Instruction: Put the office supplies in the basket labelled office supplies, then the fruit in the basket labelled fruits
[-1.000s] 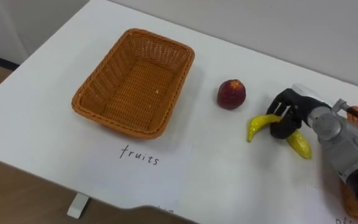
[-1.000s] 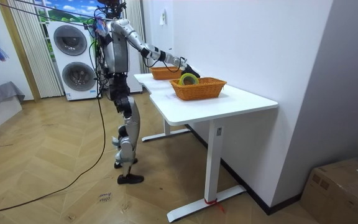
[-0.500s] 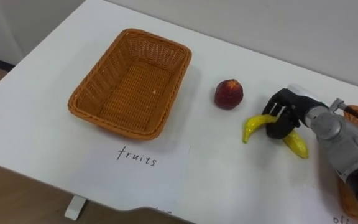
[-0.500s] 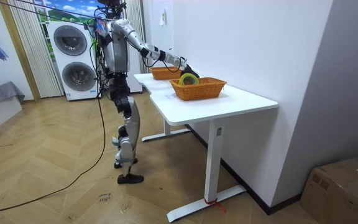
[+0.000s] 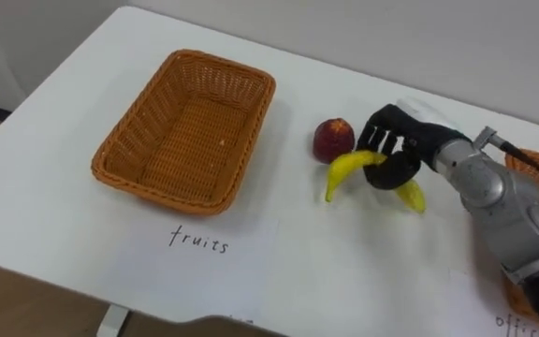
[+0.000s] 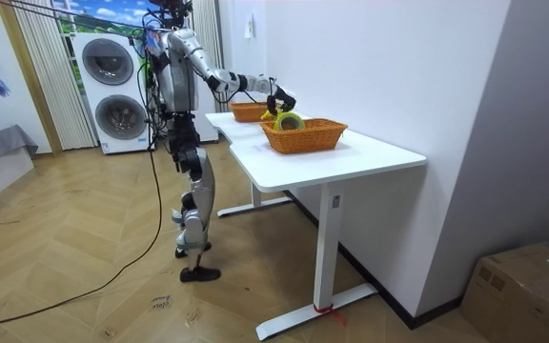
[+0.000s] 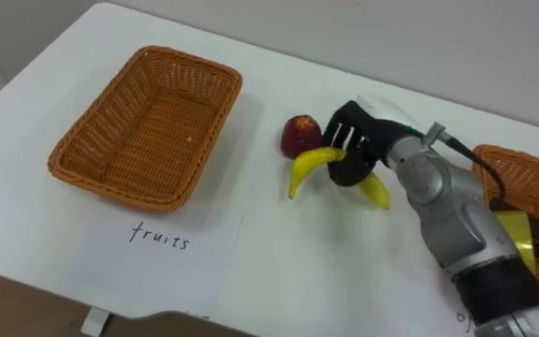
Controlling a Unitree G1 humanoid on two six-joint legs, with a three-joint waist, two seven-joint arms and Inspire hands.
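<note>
Banana [image 5: 342, 169] in right hand [image 5: 399, 133], long axis left-right, tips down

Two wicker baskets stand on one white surface [image 5: 45, 140]: the first basket [image 5: 178, 194] to the left, the second basket [image 7: 522, 159] at the right edge. The fruit comes to two pieces, one banana [image 5: 344, 170] and one round red fruit [image 5: 330, 139]. One roll of yellow tape [image 7: 513, 234] lies in the second basket. There are two handwritten labels, one label [image 5: 199, 241] before the first basket and another [image 5: 513, 323] before the second. One right hand [image 5: 391, 140] curls its fingers [image 5: 371, 150] round the banana. The room view adds two stacked washing machines, upper [image 6: 108, 59] and lower [image 6: 117, 116], and one cardboard box [image 6: 527, 286] on the floor [image 6: 84, 286]
</note>
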